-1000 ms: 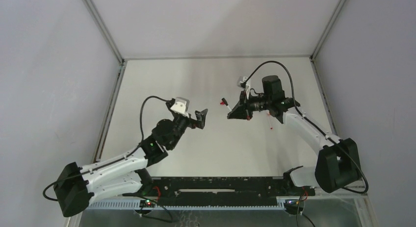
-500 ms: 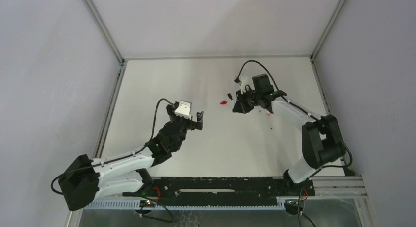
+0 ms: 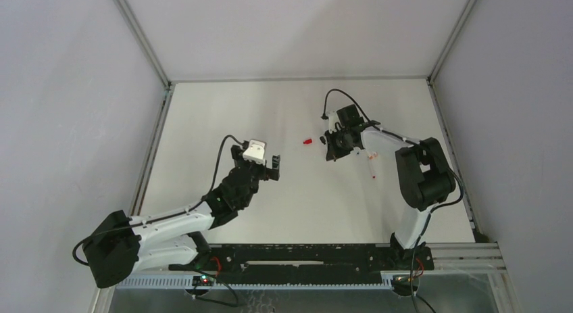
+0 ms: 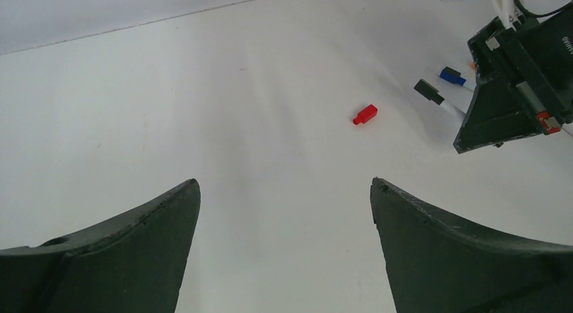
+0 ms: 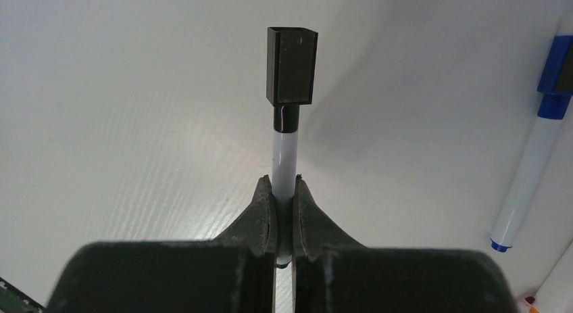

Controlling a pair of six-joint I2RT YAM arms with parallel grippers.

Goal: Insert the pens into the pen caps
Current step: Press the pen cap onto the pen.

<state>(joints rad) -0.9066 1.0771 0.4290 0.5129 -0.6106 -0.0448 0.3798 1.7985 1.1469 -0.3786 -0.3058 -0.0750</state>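
The table (image 5: 135, 124) is white and matt, with a fine ribbed grain and a soft sheen. The left gripper (image 4: 284, 184) is dark matt plastic, slightly rough along the finger edges. The right gripper (image 5: 284, 184) is the same dark matt plastic. The black pen (image 5: 284, 154) has a smooth, glossy white plastic barrel. The black cap (image 5: 292, 64) is glossy plastic and carries a faint reflection. The blue pen (image 5: 530, 174) has a smooth white plastic barrel. The red cap (image 4: 365, 114) is smooth plastic. The frame posts (image 3: 139, 36) are bare metal. The walls (image 3: 67, 90) are plain and matt.
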